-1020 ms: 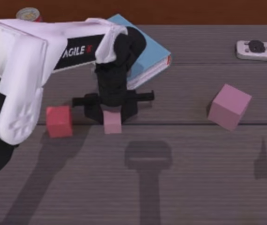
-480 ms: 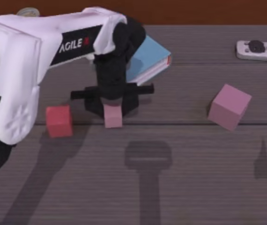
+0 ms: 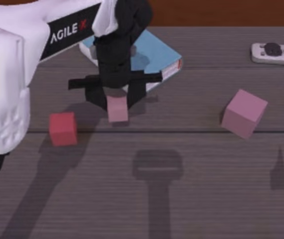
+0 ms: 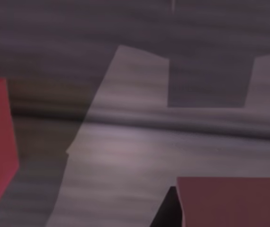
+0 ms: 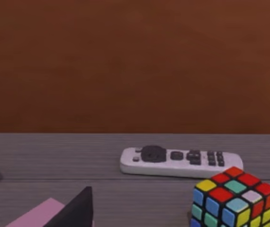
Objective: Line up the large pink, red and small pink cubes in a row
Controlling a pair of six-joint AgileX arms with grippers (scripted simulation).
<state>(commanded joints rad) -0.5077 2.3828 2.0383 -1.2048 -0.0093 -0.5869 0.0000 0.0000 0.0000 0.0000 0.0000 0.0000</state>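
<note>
Left gripper [image 3: 116, 102] clamped on small pink cube [image 3: 117, 109], held clear of table [image 3: 192, 199] between red cube [image 3: 63, 128] and large pink cube [image 3: 243, 113], presumably for carrying into the row; right arm out of view, fingers' state impossible to tell

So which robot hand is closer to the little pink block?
Left. The left gripper is right at the small pink cube, gripping it from above. The right gripper isn't in the top view; its wrist camera faces the remote on the table's right side, far off.
</note>
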